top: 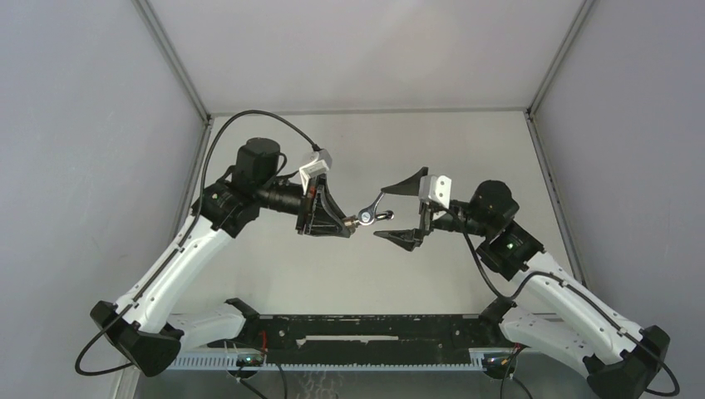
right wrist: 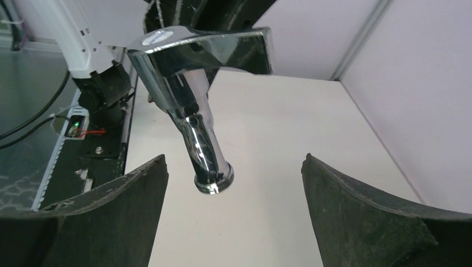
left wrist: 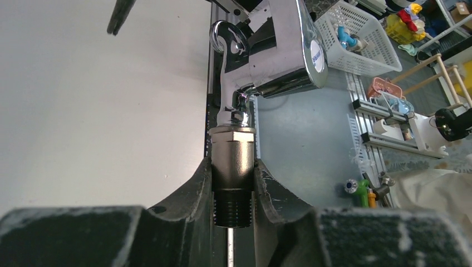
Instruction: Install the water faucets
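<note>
The faucet is joined into one piece. My left gripper [top: 345, 224] is shut on its dull-grey threaded stub [left wrist: 234, 178], holding it above the table. The shiny chrome tap piece [top: 373, 212] sticks out from the stub toward my right gripper; it also shows in the left wrist view [left wrist: 278, 55]. In the right wrist view the chrome spout [right wrist: 203, 144] hangs between my open fingers, nearer the left finger [right wrist: 111, 206] and touching neither. My right gripper [top: 401, 209] is open wide around the tap's end.
A black rail [top: 366, 332] runs along the near table edge between the arm bases. Grey walls enclose the white table [top: 374, 150] at left, right and back. Off the table, a white basket [left wrist: 362, 39] with small items shows in the left wrist view.
</note>
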Controlling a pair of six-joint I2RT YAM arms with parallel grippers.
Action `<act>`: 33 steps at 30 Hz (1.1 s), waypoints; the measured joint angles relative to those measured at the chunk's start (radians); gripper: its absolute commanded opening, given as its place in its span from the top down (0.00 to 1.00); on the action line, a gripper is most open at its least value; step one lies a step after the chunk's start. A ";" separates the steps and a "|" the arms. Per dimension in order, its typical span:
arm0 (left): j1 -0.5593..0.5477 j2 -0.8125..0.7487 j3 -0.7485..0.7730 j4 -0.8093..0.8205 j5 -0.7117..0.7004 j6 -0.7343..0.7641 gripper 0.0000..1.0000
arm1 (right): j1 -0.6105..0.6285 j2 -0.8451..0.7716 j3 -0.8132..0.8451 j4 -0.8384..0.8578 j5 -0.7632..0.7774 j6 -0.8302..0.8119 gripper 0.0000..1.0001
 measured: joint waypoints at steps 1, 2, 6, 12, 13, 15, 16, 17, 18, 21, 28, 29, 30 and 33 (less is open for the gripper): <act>0.000 0.000 0.000 0.000 0.002 0.000 1.00 | 0.000 0.016 0.012 -0.006 -0.019 -0.004 0.10; 0.000 0.000 0.000 0.000 0.003 0.000 1.00 | 0.001 0.032 0.027 -0.012 -0.043 -0.006 0.11; 0.000 0.003 0.000 -0.005 0.003 0.001 1.00 | 0.003 0.073 0.068 -0.021 -0.134 -0.007 0.16; 0.000 0.006 0.000 -0.013 0.002 0.001 1.00 | 0.005 0.108 0.100 -0.026 -0.221 0.031 0.38; 0.000 0.006 0.000 -0.013 0.001 0.001 1.00 | 0.005 0.113 0.105 -0.024 -0.230 0.042 0.44; 0.000 0.006 0.000 -0.014 0.000 0.002 1.00 | 0.005 0.126 0.114 -0.017 -0.246 0.075 0.59; 0.000 0.006 0.000 -0.014 0.000 0.004 1.00 | 0.005 0.132 0.117 -0.015 -0.250 0.093 0.67; 0.000 0.006 0.000 -0.016 0.002 0.008 1.00 | 0.005 0.142 0.122 -0.011 -0.252 0.120 0.75; 0.000 0.006 0.000 -0.019 0.002 0.010 1.00 | 0.005 0.152 0.126 -0.005 -0.254 0.141 0.81; 0.005 0.004 0.000 -0.044 0.018 0.010 1.00 | 0.004 0.175 0.127 0.014 -0.287 0.232 1.00; -0.022 -0.060 -0.016 -0.064 -0.148 0.079 1.00 | -0.042 0.269 0.139 0.100 -0.332 0.591 1.00; -0.038 -0.079 -0.029 -0.055 -0.211 0.109 1.00 | -0.060 0.301 0.156 0.098 -0.344 0.677 1.00; -0.052 -0.094 -0.041 -0.042 -0.266 0.129 1.00 | -0.072 0.330 0.170 0.092 -0.356 0.742 1.00; -0.117 -0.139 -0.102 0.013 -0.471 0.212 1.00 | -0.117 0.441 0.208 0.064 -0.404 0.971 1.00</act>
